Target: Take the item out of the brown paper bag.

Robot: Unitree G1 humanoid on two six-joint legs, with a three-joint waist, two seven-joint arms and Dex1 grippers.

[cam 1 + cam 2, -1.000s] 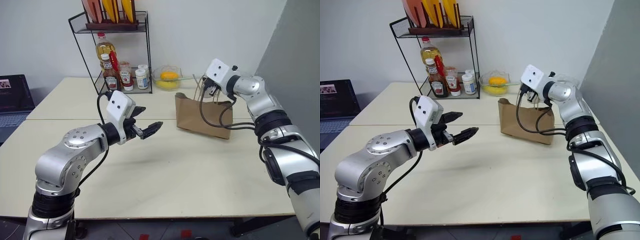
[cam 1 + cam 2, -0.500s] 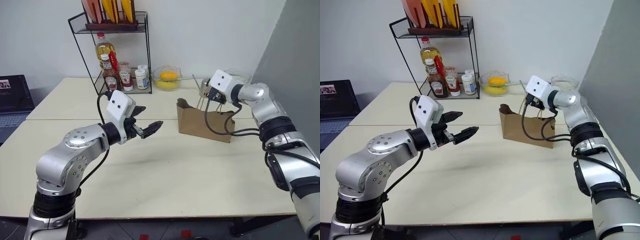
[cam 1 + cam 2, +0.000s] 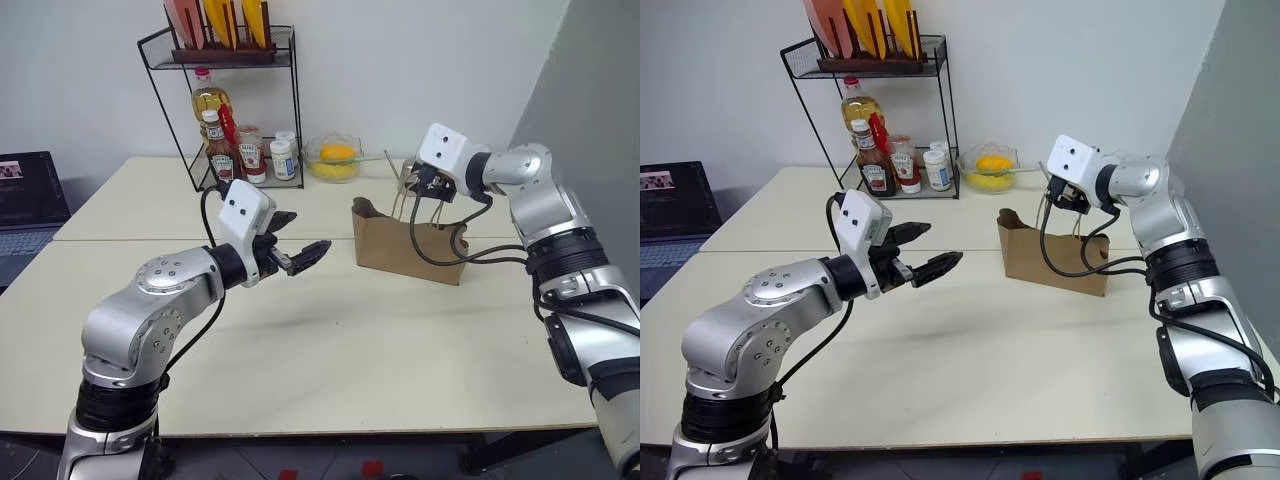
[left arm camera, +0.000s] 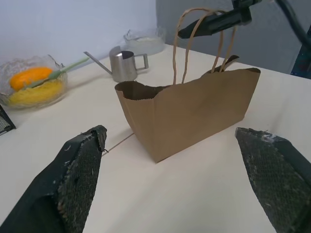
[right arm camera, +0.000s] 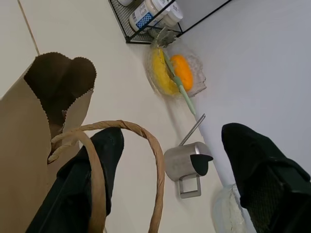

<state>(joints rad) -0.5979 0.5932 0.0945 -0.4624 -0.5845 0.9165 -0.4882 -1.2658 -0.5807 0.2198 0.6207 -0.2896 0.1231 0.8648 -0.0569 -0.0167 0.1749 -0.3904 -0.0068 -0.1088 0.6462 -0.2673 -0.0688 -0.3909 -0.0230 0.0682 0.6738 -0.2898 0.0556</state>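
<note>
My right hand point(image 3: 418, 185) hangs over the far end of the brown paper bag point(image 3: 410, 250), its fingers apart, with the twine handles point(image 5: 124, 160) looping up around one finger point(image 5: 97, 170). I read this as a way to catch the handles and spread the bag's mouth, since the paper stands creased and narrow and nothing can be reached until it gapes. I cannot tell whether that finger actually presses the twine or only sits inside the loop.

My left hand point(image 3: 300, 250) waits level above the table point(image 3: 330, 340), fingers spread wide and empty, pointed at the bag's near end but well apart from it. From there it looks ready either to steady the bag or to reach in once the mouth opens.

The item itself is hidden from me; I judge it lies inside the bag, below the scalloped rim, so the removal has not begun.

Behind the bag stand a small metal jug point(image 4: 125, 65) and a glass bowl of fruit point(image 3: 336, 157), near enough that a tugged bag could knock the jug.
</note>
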